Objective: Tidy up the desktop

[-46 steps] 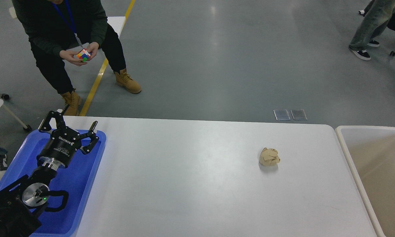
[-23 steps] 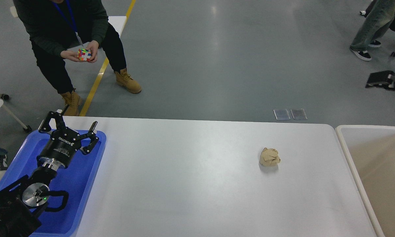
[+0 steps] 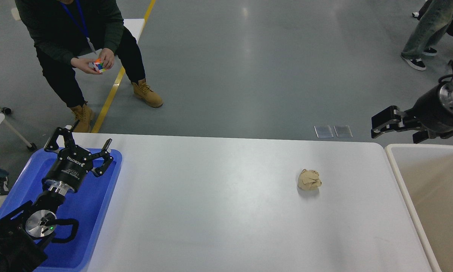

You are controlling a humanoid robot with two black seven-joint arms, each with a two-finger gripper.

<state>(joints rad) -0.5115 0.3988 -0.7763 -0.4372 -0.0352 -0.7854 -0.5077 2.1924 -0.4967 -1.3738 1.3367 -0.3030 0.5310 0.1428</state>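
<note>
The white desktop fills the lower part of the head view. A crumpled tan paper ball lies on its right half. My left gripper is open and empty, held above the far end of the blue tray at the left edge. My right gripper reaches in from the right, above the desktop's far right corner and beyond the paper ball. Its fingers are seen side-on, so I cannot tell how they stand.
A cream-rimmed beige bin stands against the desktop's right edge. A crouching person beyond the far left corner holds a coloured cube. Another person's legs are at the far right.
My right arm has come into view from the right and moved left and down toward the desktop's far right corner. The left arm and paper ball have not moved. The person turns the cube.
</note>
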